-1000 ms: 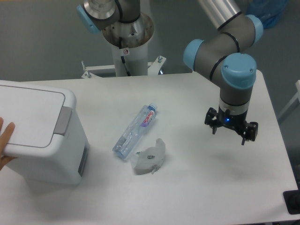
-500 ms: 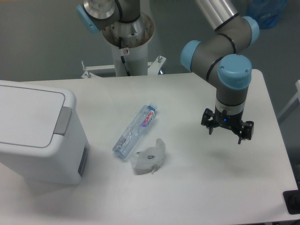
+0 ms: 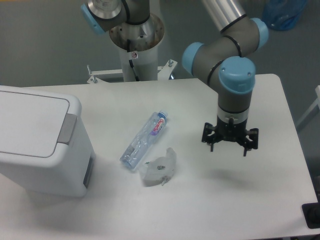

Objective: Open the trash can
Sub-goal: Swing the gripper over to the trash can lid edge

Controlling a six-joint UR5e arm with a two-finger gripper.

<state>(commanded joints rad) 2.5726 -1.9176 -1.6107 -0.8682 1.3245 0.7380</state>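
You have the white rectangular tabletop point(image 3: 280, 200) carrying everything. At its left edge sits the large boxy white plastic trash can point(image 3: 42, 150) with rounded corners; its flat white lid point(image 3: 27, 120) lies down, closed, and the grey push-button tab point(image 3: 66, 128) sits at the lid's right edge, facing the middle of the tabletop. Your grey-and-blue arm point(image 3: 227, 65) reaches in from the top and hangs over the right half, well apart from the trash can. A clear plastic bottle point(image 3: 144, 140) lies on its side near the centre, with a crumpled clear plastic piece point(image 3: 159, 170) just beside its lower end. Your black claw point(image 3: 230, 145) points downward, spread wide and holding nothing, above the bare tabletop.
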